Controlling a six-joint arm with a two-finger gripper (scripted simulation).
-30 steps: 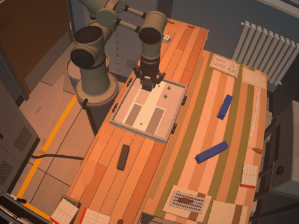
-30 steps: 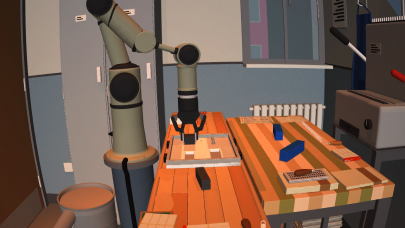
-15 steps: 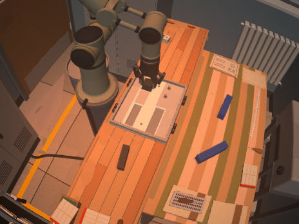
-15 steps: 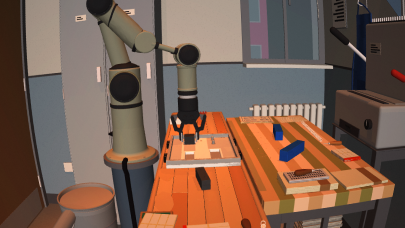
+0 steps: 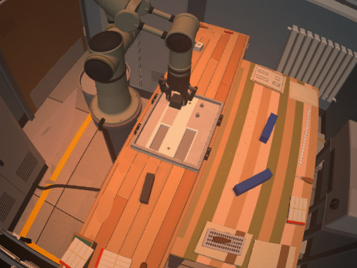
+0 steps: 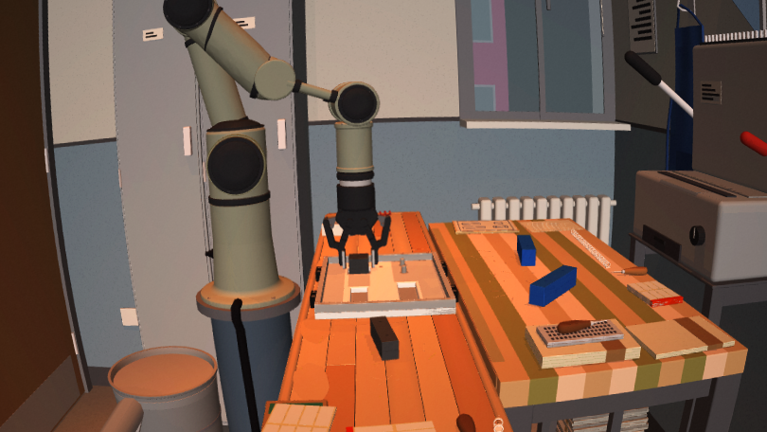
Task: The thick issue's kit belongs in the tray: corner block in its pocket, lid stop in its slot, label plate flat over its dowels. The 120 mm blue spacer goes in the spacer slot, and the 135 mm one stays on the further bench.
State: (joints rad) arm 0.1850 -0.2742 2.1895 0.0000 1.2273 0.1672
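My gripper (image 5: 177, 97) (image 6: 358, 256) is open and holds nothing; it stands over the far left corner of the tray (image 5: 179, 132) (image 6: 384, 285), straddling a dark corner block (image 5: 176, 102) (image 6: 358, 263) that sits in the tray's corner pocket. Two dowels (image 5: 199, 110) stick up in the tray to its right. Two long slots lie in the tray's near half. A dark bar (image 5: 147, 188) (image 6: 384, 337) lies on the near bench in front of the tray. Two blue spacers lie on the further bench, a shorter one (image 5: 268, 127) (image 6: 526, 250) and a longer one (image 5: 252, 181) (image 6: 552, 285).
A bucket (image 6: 162, 385) stands on the floor by the robot's base. A perforated plate with a wooden-handled tool (image 5: 223, 241) (image 6: 582, 331) lies on the further bench's near end. Card sheets (image 5: 268, 77) and a ruler (image 5: 305, 135) lie further back.
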